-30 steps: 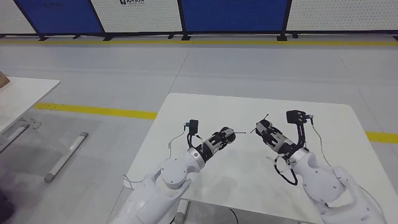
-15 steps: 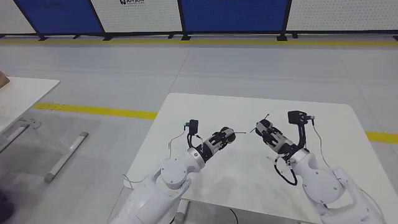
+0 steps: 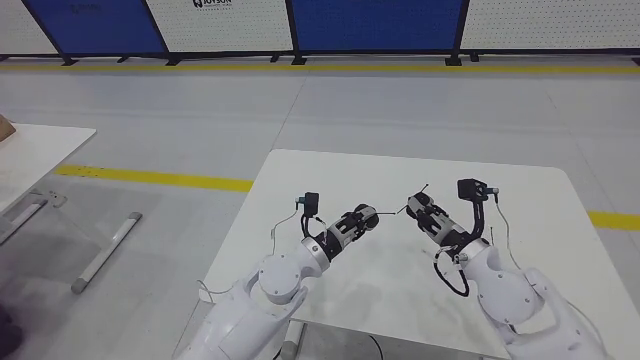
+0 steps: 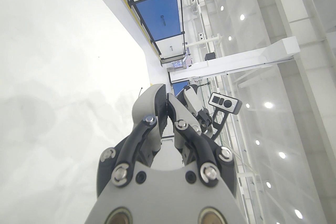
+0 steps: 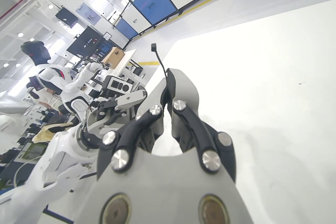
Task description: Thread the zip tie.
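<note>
Above the table (image 3: 330, 175), the zip tie (image 5: 159, 58) stands pinched in the closed right claw (image 5: 168, 75), its square head poking out beyond the claw. It looks light, thin, springy and slick, so I would hold it close behind the head. The left claw (image 4: 166, 96) nearby is pressed shut; whether it pinches the tail, I cannot tell.

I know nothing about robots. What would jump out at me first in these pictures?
Over the white table, the right gripper and the left gripper face each other almost tip to tip near its middle, both shut. The right one pinches a thin black zip tie, whose small square head pokes out beyond the tips.
</note>
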Motion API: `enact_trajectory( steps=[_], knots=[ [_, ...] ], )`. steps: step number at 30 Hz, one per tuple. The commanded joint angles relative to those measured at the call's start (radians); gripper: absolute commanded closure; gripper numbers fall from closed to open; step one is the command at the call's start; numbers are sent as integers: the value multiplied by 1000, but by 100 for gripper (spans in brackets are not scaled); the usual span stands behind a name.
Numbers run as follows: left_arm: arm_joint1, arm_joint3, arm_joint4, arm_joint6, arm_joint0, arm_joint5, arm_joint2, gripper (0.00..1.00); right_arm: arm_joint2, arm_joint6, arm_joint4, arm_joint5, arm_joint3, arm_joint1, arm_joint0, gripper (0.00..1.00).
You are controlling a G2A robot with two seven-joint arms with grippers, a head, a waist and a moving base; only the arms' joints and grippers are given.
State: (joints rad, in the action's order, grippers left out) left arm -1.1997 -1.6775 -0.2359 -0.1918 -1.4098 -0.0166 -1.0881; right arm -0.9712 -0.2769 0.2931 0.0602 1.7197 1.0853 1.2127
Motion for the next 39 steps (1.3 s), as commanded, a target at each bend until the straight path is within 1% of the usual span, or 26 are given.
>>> enact_trajectory(
  steps=[1, 11, 21, 33, 39],
  knots=[
    [0, 0, 0, 0, 0, 0, 0, 100, -1, 7, 0, -6, -1, 2, 6, 100],
    [0, 0, 0, 0, 0, 0, 0, 100, 0, 10, 12, -6, -24, 18, 0, 100],
    [0, 0, 0, 0, 0, 0, 0, 100, -8, -4, 23, -12, -31, 29, 6, 100],
    [0, 0, 0, 0, 0, 0, 0, 100, -20, 3, 28, -17, -39, 44, 9, 100],
    [0, 0, 0, 0, 0, 0, 0, 100, -22, -12, 38, -11, -40, 50, 6, 100]
  ],
)
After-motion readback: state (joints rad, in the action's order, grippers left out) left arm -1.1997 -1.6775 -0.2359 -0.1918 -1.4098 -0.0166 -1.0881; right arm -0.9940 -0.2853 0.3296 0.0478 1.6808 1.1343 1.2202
